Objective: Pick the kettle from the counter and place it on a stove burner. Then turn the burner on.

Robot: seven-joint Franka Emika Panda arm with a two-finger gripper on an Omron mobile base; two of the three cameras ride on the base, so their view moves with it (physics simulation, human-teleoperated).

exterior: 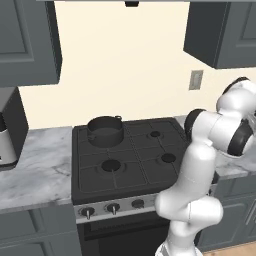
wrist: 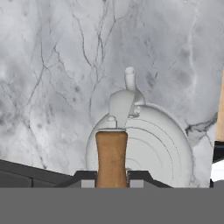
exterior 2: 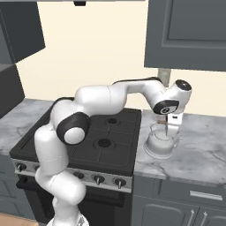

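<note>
While the kettle (exterior 2: 160,142) is not yet lifted, the following risks are judged:

Hand state: the hand (wrist: 111,180) is clenched on the brown wooden handle (wrist: 111,155) of the kettle, with one finger seen at each side of it in the hand view.

Kettle place: it is standing on the counter (exterior 2: 201,145), just beside the right edge of the stove (exterior 2: 88,141), with the spout pointed away from the hand.

Grip risk: the handle is arched and smooth, so the kettle can be swung or rotated under the fingers when it is raised, if the grip is not centred.

Path risk: the kettle must be carried sideways over the black grates; if it is kept too low, its base can be caught on a grate and tipped.

Placement risk: the rear left burner is occupied by a dark pot (exterior: 105,131), so a free stove burner (exterior 2: 104,142) must be chosen, or a collision is caused.

Knob risk: the knobs (exterior 2: 98,179) are much alike; the wrong one can be turned.
</note>
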